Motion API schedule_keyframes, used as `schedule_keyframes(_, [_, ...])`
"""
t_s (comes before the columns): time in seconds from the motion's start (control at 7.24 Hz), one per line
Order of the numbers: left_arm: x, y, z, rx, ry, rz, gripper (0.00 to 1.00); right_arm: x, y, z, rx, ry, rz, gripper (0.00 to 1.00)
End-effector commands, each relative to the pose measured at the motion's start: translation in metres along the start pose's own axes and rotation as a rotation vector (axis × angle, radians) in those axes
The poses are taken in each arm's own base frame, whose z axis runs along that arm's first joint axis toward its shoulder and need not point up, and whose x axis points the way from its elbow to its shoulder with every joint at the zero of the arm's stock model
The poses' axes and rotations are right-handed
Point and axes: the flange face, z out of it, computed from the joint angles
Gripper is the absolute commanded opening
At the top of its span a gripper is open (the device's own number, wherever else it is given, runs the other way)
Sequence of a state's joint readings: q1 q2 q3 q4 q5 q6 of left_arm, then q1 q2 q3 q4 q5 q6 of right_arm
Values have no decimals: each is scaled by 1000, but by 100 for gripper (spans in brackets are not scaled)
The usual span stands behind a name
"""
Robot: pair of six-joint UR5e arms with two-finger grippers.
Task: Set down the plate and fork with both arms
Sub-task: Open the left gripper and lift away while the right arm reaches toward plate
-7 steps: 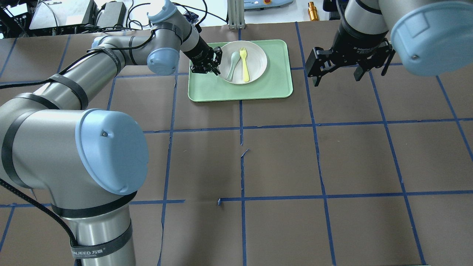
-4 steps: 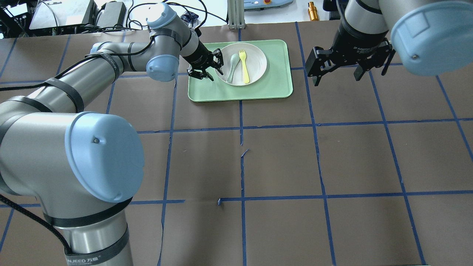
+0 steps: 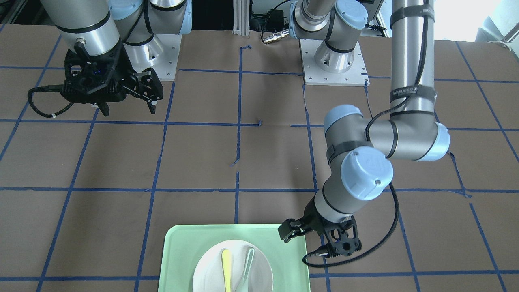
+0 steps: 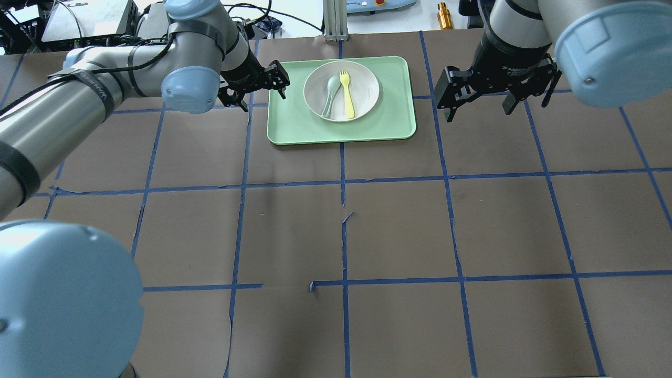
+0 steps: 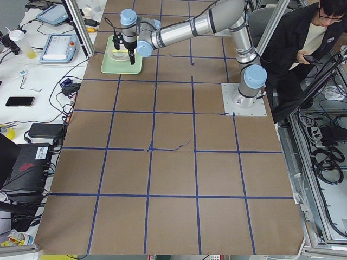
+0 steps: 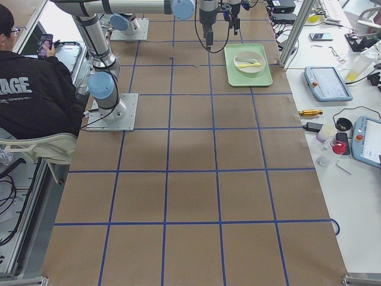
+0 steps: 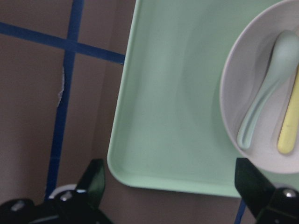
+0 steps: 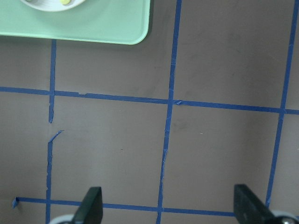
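You'll find the plate (image 4: pixel 366 84), round, shallow and white, lying flat on the tray (image 4: pixel 341 131), midway along it and closer to the long edge farther from the robot. The fork (image 4: pixel 347 95), pale yellow, lies flat in the plate, tines toward that same far edge. Your left gripper (image 4: pixel 265 101) hovers at the tray's short edge on its own side, jaws spread and empty. The right gripper (image 4: pixel 479 113) hangs beyond the opposite short edge, jaws wide, holding nothing.

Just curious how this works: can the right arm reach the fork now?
Probably yes: the fork lies uncovered on the plate, the right tool hangs open beside the tray, the left tool at its other side.
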State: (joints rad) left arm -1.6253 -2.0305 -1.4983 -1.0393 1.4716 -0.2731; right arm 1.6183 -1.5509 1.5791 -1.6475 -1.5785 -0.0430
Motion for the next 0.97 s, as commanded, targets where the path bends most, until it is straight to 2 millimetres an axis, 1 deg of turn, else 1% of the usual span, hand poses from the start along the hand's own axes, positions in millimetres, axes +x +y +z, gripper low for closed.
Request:
schedule_keyframes(0.0, [-13,59,-103,-11,-87,26,100,0,0,0,-1,-2,0,100])
schedule_keyframes(0.14, [-13,83,-140,-36,-95,49,100,1,0,1,3,11,0,100])
schedule_keyframes(0.28, [-15,103,-168,-52,-96,91,100,1,0,2,3,11,0,100])
schedule_keyframes(0.41, [-18,116,-180,-61,-97,121,100,1,-1,-1,9,14,-1,100])
schedule_keyframes(0.55, [-18,119,-184,-55,-95,122,100,1,-3,1,11,11,-9,100])
schedule_keyframes(0.69, [-19,120,-182,-61,-97,122,100,-6,-15,20,-15,11,-40,100])
schedule_keyframes(0.83, [-19,119,-181,-63,-97,122,100,-27,-40,36,19,6,-65,100])
